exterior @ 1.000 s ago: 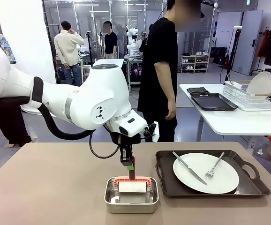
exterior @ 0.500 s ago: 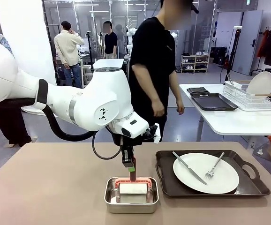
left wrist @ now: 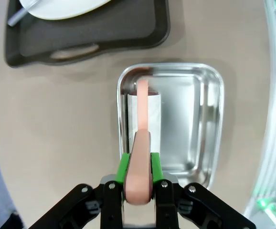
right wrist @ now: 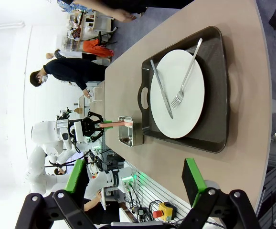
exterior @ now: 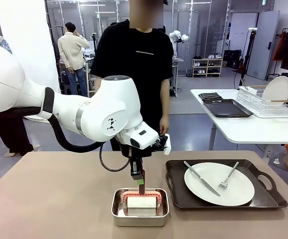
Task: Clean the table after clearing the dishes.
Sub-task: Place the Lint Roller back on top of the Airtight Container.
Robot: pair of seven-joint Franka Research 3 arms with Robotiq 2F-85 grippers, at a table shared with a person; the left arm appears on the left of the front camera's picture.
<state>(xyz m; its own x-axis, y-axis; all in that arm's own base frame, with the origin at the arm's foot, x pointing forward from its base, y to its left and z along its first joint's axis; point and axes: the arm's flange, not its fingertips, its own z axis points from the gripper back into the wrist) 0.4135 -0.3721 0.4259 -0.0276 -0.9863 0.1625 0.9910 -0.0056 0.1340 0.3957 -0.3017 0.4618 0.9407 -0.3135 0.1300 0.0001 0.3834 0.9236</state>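
One of the dishes, a white plate [exterior: 218,185] with a knife [exterior: 201,178] and fork [exterior: 228,175], lies on a dark brown tray [exterior: 176,198] on the right of the tan table [exterior: 49,199]. My left gripper [exterior: 140,180] points down over a small steel pan [exterior: 140,216] and is shut on the pink handle [left wrist: 142,119] of a white-padded wiper lying in that pan [left wrist: 209,119]. In the right wrist view my right gripper [right wrist: 134,179] stands open and empty, off the table's edge, looking over the plate [right wrist: 178,95] and tray [right wrist: 219,95].
A person in a black shirt [exterior: 134,64] stands at the far edge, behind my left arm. A white table [exterior: 253,129] at the right carries a dish rack [exterior: 268,102] and a dark tray [exterior: 223,108]. Bare tabletop lies left of the pan.
The person has walked from right of my left arm to directly behind it, now facing the table. My left gripper has stayed shut on the pink handle over the pan, shifting only slightly.
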